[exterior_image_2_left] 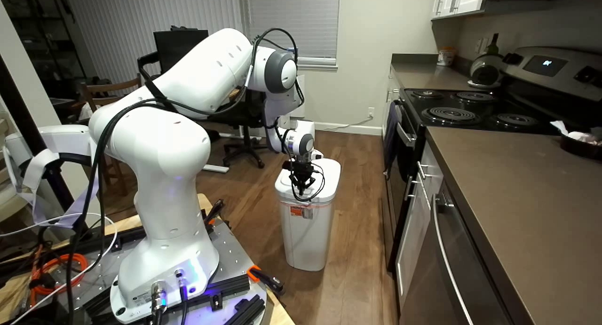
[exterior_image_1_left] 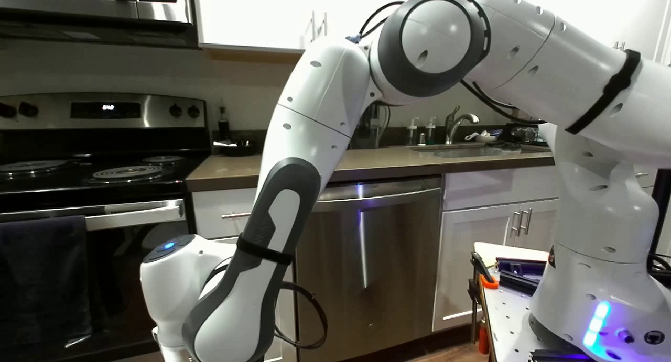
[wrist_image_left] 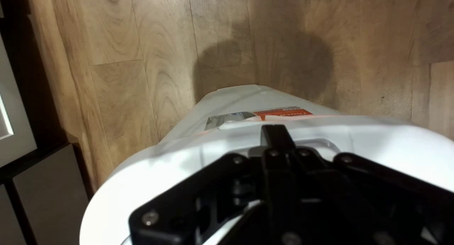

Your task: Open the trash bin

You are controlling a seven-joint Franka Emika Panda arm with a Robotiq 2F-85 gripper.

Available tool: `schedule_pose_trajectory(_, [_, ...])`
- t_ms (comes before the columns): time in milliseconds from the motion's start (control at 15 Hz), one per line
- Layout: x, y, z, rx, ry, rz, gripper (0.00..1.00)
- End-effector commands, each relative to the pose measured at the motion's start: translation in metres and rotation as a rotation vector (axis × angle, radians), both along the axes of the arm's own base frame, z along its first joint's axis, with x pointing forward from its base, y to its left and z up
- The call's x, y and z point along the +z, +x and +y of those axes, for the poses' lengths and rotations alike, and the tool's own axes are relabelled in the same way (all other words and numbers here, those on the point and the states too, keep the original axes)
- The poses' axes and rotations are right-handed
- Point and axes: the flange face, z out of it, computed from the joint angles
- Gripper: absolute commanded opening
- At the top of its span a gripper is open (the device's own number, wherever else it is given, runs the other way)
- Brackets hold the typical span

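The tool (wrist_image_left: 278, 135) has its fingers (wrist_image_left: 276, 140) drawn together over the white lid (wrist_image_left: 159, 170); whether they touch it cannot be told. The trash bin (exterior_image_2_left: 308, 240), lid down, stands upright on the wooden floor (exterior_image_2_left: 357, 212).

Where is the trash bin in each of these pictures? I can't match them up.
In an exterior view: the trash bin stands near the picture's middle.
In an exterior view showing a faucet: not in it.
In the wrist view: seen from above, its white lid across the lower part, partly hidden by the black end effector.
Shared landmark: the brown floor, visible in all three.
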Motion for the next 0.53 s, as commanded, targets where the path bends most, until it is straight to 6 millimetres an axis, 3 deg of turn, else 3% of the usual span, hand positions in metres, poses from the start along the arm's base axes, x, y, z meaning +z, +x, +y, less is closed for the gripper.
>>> schedule_pose_trajectory(0, [0.019,-0.003,0.006,0.002,-0.014,-0.007,0.00])
schedule_pose_trajectory(267, [0.025,-0.005,0.011,0.013,-0.008,-0.014,0.00])
schedule_pose_trajectory(467, [0.015,-0.004,0.012,0.018,0.002,-0.005,0.00])
